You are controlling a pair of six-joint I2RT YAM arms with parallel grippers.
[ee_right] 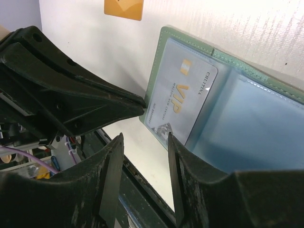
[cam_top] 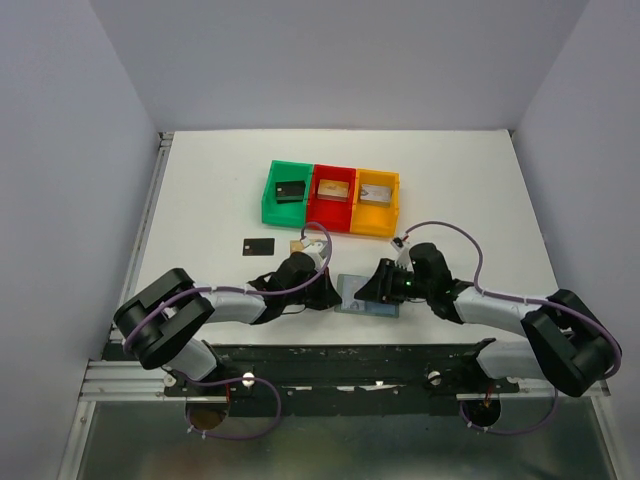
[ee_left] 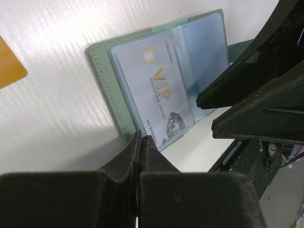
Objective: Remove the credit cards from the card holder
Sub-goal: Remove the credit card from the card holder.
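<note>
Card holder (cam_top: 372,306) lies open on the table (cam_top: 220,200) between the left gripper (cam_top: 332,296) and right gripper (cam_top: 365,291); from the left wrist, closed fingers (ee_left: 128,156) meet its edge; from the right wrist, parted fingers (ee_right: 111,161) stand just short of its silvery card (ee_right: 183,95).

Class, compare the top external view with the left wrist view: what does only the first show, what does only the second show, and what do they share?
Only the top external view: the green bin, red bin and yellow bin, plus a loose black card. Only the left wrist view: the VIP print on the silvery card, and that the left gripper is shut. Both: the open card holder, the golden-tan card lying outside it, and the open right gripper at the holder.
</note>
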